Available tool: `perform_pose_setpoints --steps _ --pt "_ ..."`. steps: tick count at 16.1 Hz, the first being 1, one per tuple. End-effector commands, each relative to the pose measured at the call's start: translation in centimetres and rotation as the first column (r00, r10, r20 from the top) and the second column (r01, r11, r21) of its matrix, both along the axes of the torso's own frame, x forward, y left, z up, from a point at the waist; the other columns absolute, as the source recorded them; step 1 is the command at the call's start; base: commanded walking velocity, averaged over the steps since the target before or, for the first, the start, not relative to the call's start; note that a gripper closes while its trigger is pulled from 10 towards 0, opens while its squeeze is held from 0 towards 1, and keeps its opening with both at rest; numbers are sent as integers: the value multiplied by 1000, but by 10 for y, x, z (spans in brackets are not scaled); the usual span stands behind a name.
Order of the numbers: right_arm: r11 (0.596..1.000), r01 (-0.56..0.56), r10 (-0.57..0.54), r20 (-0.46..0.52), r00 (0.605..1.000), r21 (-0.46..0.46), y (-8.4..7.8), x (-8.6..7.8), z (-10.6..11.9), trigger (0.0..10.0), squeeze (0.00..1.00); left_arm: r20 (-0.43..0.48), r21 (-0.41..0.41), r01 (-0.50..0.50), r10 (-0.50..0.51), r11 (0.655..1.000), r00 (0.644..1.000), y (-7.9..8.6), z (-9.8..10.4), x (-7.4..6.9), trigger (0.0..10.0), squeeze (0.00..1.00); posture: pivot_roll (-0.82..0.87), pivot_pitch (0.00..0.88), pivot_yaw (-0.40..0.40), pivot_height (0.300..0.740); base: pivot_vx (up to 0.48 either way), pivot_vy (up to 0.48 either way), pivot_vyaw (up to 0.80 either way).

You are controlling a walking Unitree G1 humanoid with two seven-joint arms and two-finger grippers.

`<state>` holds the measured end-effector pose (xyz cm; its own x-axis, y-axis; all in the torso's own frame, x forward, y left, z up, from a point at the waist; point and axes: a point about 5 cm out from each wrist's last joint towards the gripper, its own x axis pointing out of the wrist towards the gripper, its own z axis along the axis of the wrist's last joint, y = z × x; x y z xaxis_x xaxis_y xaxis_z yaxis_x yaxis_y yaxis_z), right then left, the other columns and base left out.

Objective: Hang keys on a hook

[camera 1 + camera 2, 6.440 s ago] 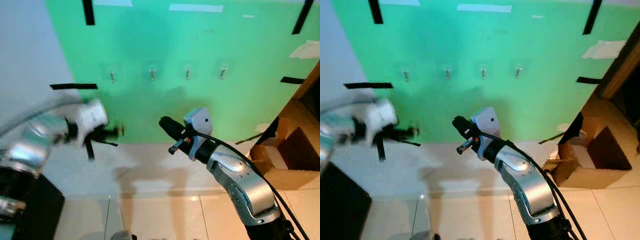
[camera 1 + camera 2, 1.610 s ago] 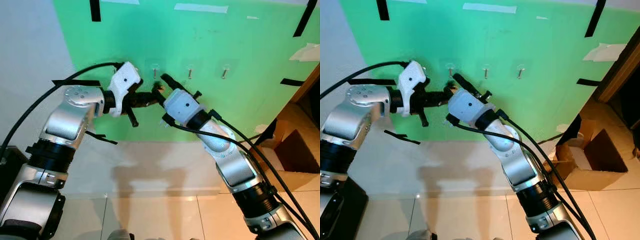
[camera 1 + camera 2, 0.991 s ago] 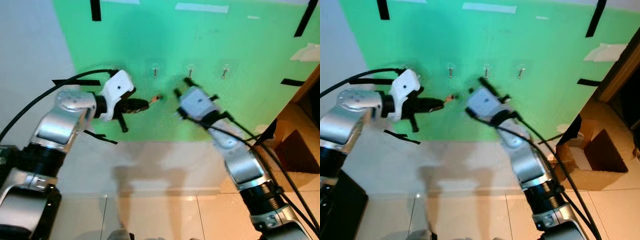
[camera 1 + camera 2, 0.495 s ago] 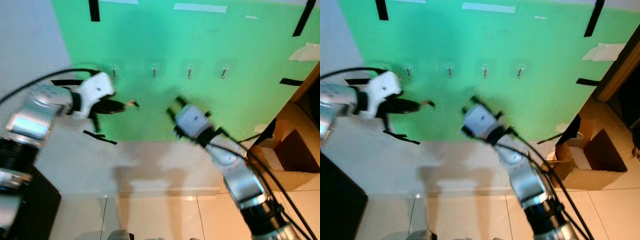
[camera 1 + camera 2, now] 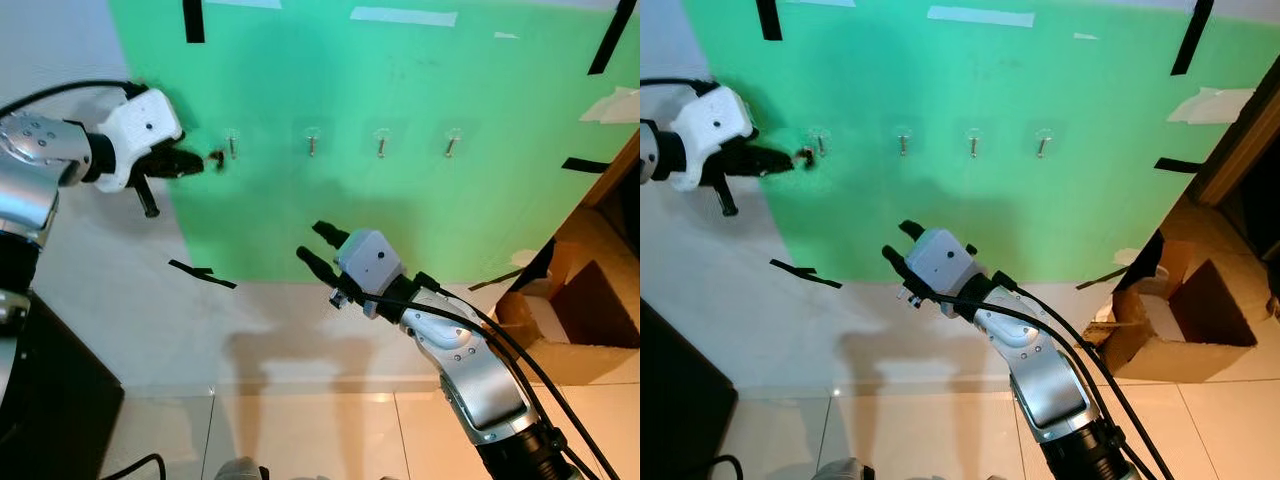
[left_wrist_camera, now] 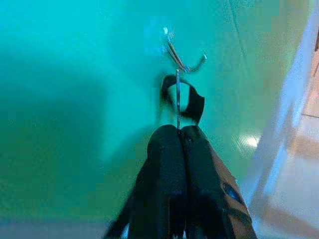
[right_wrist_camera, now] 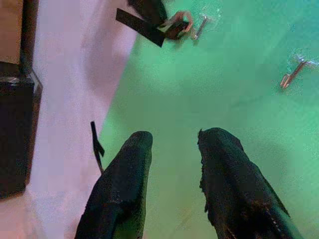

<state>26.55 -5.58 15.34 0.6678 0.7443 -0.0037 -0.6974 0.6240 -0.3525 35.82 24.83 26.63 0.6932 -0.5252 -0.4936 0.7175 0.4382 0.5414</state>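
Four small metal hooks run in a row on the green wall; the leftmost hook is the one by my left gripper. That gripper is shut on the keys, holding them just left of this hook. In the left wrist view the pinched metal ring and its dark fob hang right under the hook; I cannot tell whether they touch. My right gripper is open with nothing between its fingers, lower down and away from the wall.
The other hooks are bare. Black tape strips mark the wall. An open cardboard box sits on the floor at the right, and a dark cabinet at the lower left.
My left gripper carried the keys left and upward, from mid-wall to the leftmost hook. The right arm pulled back and down from the wall and now stands open.
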Motion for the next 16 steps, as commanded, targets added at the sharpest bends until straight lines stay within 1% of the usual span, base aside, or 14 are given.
perform_pose_setpoints --steps 1,3,5,7,10,13,16 --pt "1000 -8 8 -1 1000 16 -2 -1 4 10000 0 31 -16 21 -20 1000 999 -5 7 3 10000 0 53 0 -10 740 0 0 0" --pt "1000 -12 12 -11 1000 22 -1 -2 4 10000 0 28 -69 76 -74 995 997 -12 13 2 10000 0 52 0 -9 740 0 0 0" --pt "1000 -14 14 -18 1000 20 -1 -3 3 10000 0 13 -53 95 -94 994 995 -12 11 2 10000 0 50 0 -7 740 0 0 0" --pt "1000 -15 16 -20 1000 19 -2 -3 3 10000 0 15 -43 89 -88 995 996 -10 9 3 10000 0 50 0 -8 740 0 0 0" --pt "1000 -20 20 -22 1000 15 -1 -3 3 10000 0 29 -58 87 -85 994 996 -11 10 5 10000 0 53 0 -12 740 0 0 0" --pt "1000 -22 22 -21 1000 10 -1 -3 4 10000 0 41 -20 54 -53 998 998 -8 4 9 10000 0 49 0 -12 740 0 0 0" --pt "1000 -20 20 -20 1000 7 -1 -2 4 10000 0 67 -27 31 -29 999 997 -9 5 12 10000 0 47 0 -12 740 0 0 0"
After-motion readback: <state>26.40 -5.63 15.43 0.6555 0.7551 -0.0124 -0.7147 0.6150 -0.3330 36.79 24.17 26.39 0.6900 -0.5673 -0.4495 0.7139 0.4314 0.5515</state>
